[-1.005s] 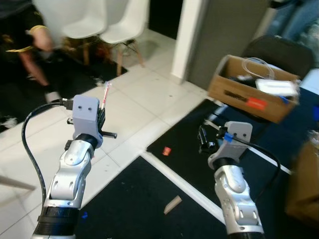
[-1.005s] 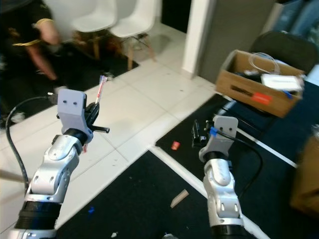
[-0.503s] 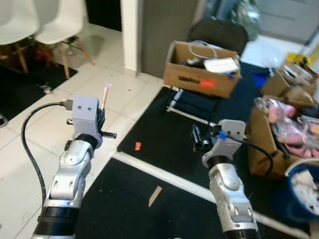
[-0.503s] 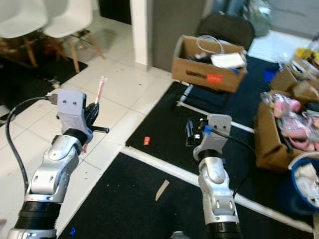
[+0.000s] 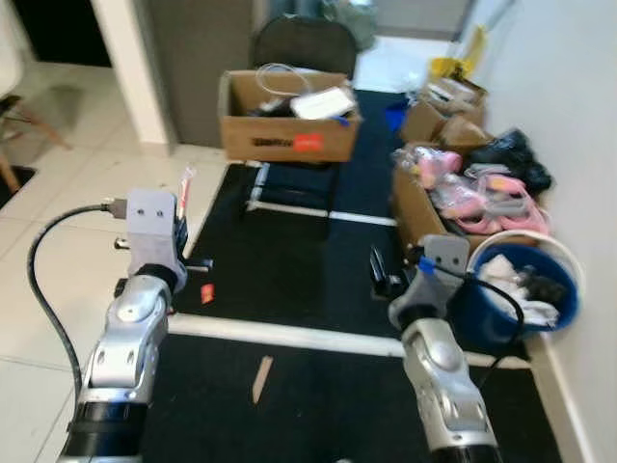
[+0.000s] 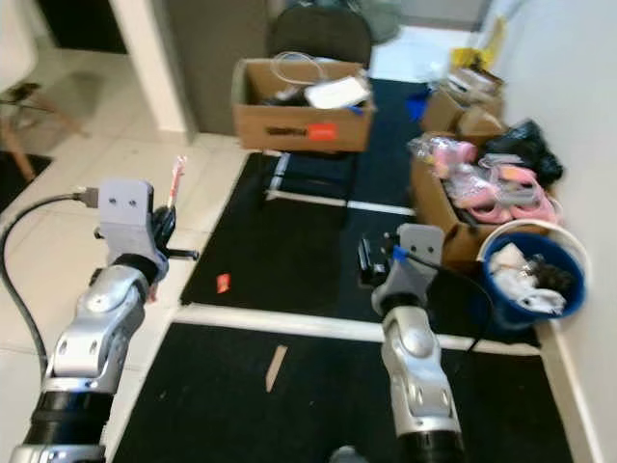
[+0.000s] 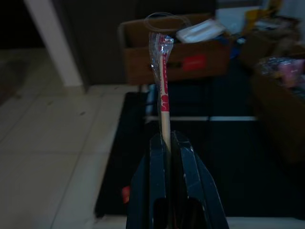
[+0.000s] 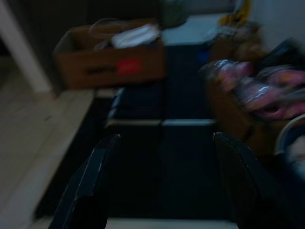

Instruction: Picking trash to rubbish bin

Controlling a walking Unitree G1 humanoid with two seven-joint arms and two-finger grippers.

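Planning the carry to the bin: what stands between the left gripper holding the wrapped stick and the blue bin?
In the eye views, black mat and the right gripper lie between the left gripper and blue bin.

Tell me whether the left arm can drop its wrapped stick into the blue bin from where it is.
Probably not yet: the left gripper holds the wrapped stick over the robot's left, while the blue bin sits far right, past the right gripper.
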